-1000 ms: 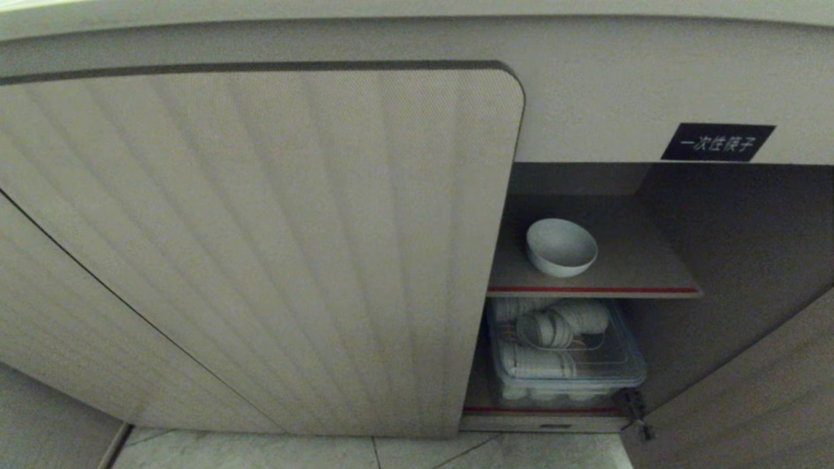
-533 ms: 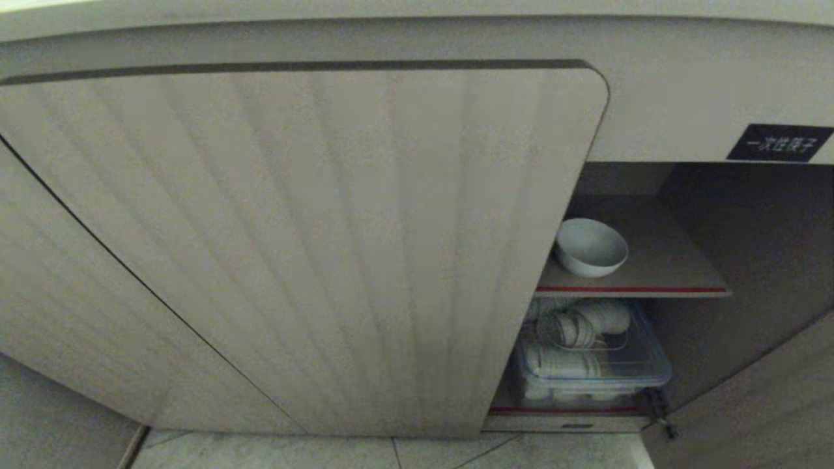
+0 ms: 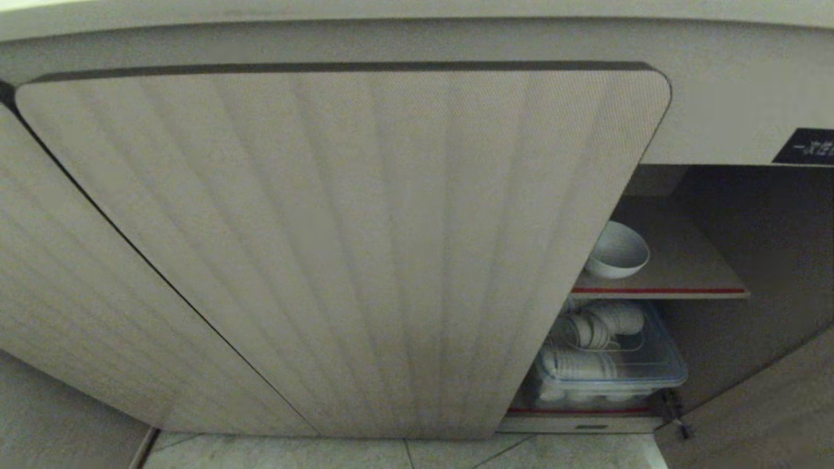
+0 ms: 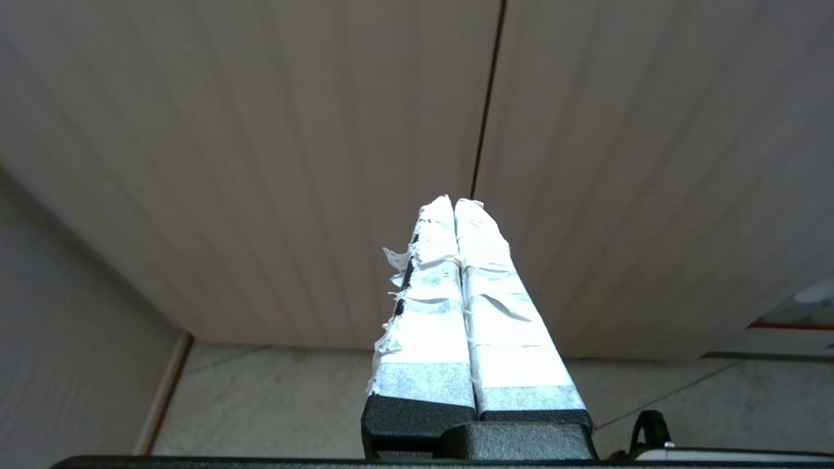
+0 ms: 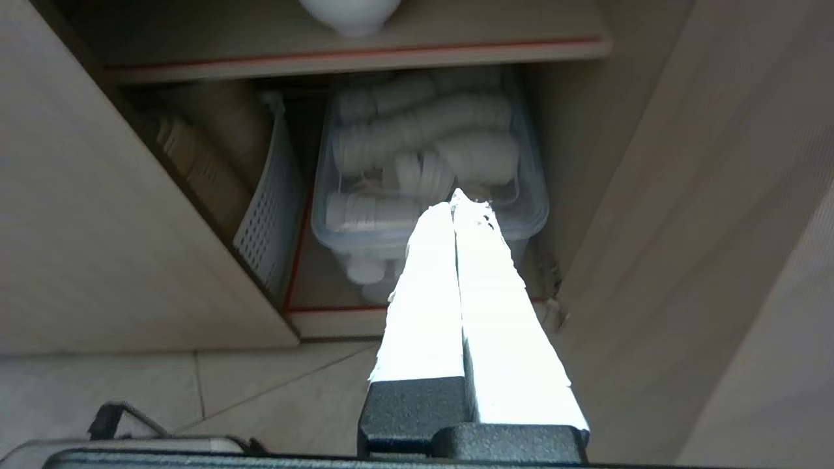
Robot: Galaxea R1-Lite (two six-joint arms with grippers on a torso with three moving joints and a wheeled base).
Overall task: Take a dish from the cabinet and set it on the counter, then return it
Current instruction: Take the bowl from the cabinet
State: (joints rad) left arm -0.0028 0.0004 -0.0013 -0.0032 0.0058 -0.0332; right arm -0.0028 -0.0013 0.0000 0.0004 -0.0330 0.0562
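The dish (image 3: pixel 619 251), a small white bowl, sits on the red-edged upper shelf (image 3: pixel 658 290) of the open cabinet compartment at the right of the head view; the ribbed shut door (image 3: pixel 339 247) hides its left rim. In the right wrist view only the dish's underside (image 5: pixel 348 14) shows. My right gripper (image 5: pixel 456 198) is shut and empty, held low in front of the lower compartment. My left gripper (image 4: pixel 454 202) is shut and empty, facing the seam between two shut doors. Neither gripper is in the head view. The counter's top is out of view.
A clear box of stacked white cups (image 3: pixel 612 365) fills the lower shelf, with a white perforated basket (image 5: pixel 270 208) beside it. The compartment's swung-open door (image 5: pixel 717 228) stands at the right. A black label (image 3: pixel 805 146) sits above the opening. Pale floor tiles (image 3: pixel 391 453) lie below.
The whole head picture has slid to the right, so the camera has moved; the open compartment and dish now sit near the right edge. Nothing in the cabinet has moved.
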